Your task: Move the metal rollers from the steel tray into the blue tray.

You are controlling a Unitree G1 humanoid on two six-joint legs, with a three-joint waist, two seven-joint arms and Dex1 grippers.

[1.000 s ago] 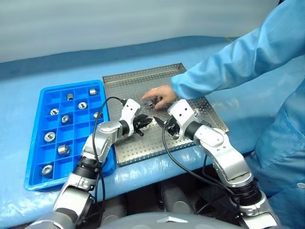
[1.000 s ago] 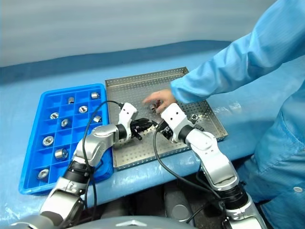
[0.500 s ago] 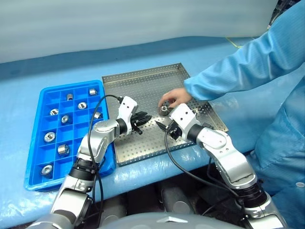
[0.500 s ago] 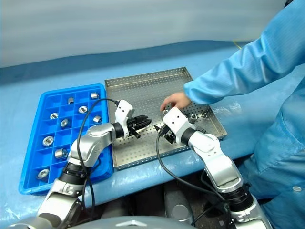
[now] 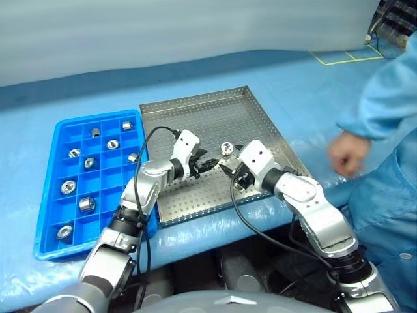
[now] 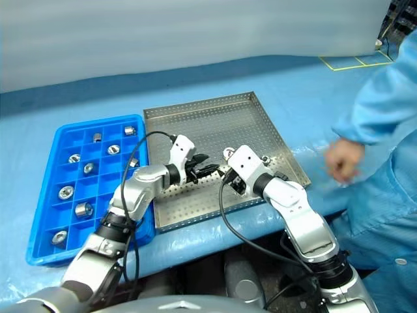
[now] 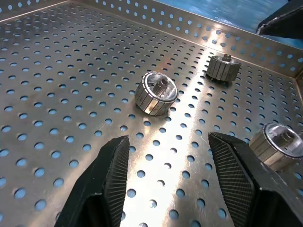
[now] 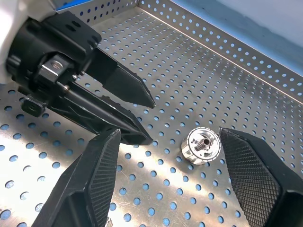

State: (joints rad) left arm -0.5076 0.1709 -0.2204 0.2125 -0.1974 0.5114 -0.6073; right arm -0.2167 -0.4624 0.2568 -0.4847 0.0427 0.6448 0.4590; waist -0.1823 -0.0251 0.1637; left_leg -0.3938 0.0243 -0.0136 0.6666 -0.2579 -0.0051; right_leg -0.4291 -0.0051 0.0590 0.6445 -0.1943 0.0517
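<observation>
The steel tray (image 5: 195, 114) lies in the middle with the blue tray (image 5: 104, 173) to its left. Three metal rollers rest on the steel tray's perforated base: one (image 7: 156, 92) just ahead of my left gripper (image 7: 168, 156), another (image 7: 223, 67) near the rim, a third (image 7: 279, 144) beside my right-hand finger. My left gripper (image 5: 210, 161) is open and empty. My right gripper (image 8: 170, 137) is open too, facing the left one, with a roller (image 8: 201, 144) between its fingertips on the tray. Several rollers (image 5: 68, 188) sit in the blue tray's compartments.
A person in a light blue coat stands at the right, a hand (image 5: 348, 155) held over the blue-covered table beyond the steel tray's right rim. The far half of the steel tray is bare.
The person's hand has pulled back out of the steel tray to the right, leaving a roller there. My left gripper has opened and moved right toward that roller.
</observation>
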